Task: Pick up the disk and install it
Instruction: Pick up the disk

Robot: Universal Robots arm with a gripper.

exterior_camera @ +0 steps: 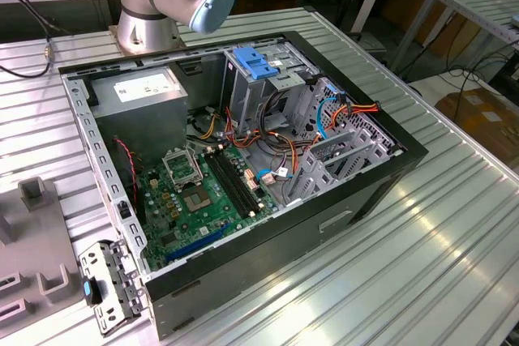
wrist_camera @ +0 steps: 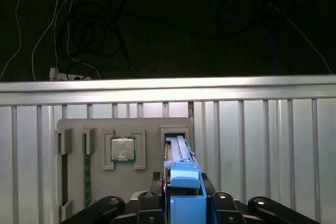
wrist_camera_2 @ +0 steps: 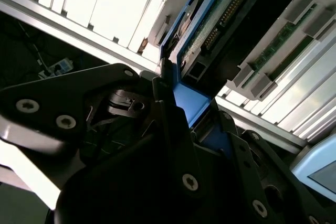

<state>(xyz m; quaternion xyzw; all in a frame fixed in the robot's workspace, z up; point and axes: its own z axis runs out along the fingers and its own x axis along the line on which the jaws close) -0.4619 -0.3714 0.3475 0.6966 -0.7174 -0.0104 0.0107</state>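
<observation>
Pinching the blue side rail (wrist_camera_2: 185, 109) between its dark fingers (wrist_camera_2: 167, 114), the pincer (wrist_camera_2: 189, 100) is pressed onto the disk (wrist_camera: 180, 148), as far as can be judged. The disk is stood on edge in the end slot of a grey holder (wrist_camera: 149, 129), beside a processor chip (wrist_camera: 123, 149), near the slatted worktop's (wrist_camera: 262, 140) edge. It is judged stiff, dense and shock-sensitive, with its circuit board (wrist_camera_2: 210, 22) exposed, and best held squarely by the rails. The open computer case (exterior_camera: 268, 261) is set mid-worktop.
</observation>
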